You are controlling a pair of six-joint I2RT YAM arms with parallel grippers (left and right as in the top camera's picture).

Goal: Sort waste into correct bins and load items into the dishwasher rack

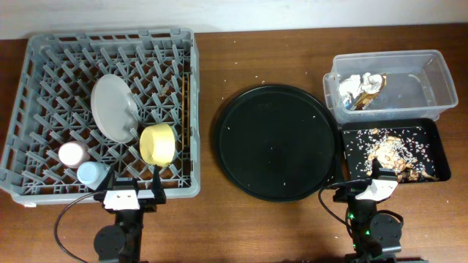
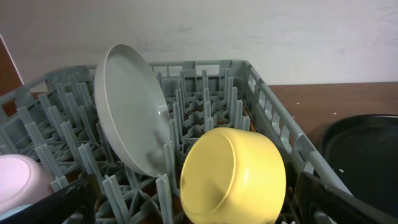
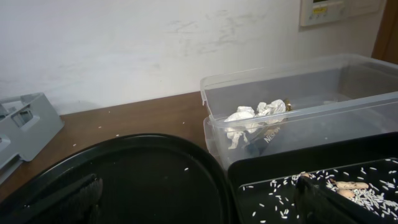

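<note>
The left gripper [image 1: 134, 184] gapes wide and empty at the dishwasher rack's [image 1: 113, 33] near edge, with the yellow bowl [image 2: 233, 177] just beyond, inside the rack. The right gripper [image 1: 376, 181], well right of the rack, is likewise spread and holds nothing.

No legible text. Wall panel [image 3: 326, 10]: markings too small to read. Wrapper [image 3: 268, 135]: print blurred.

The plate [image 2: 127, 112] stands tilted in the rack [image 2: 273, 118]. The bowl [image 2: 233, 177] lies on its side beside it.
</note>
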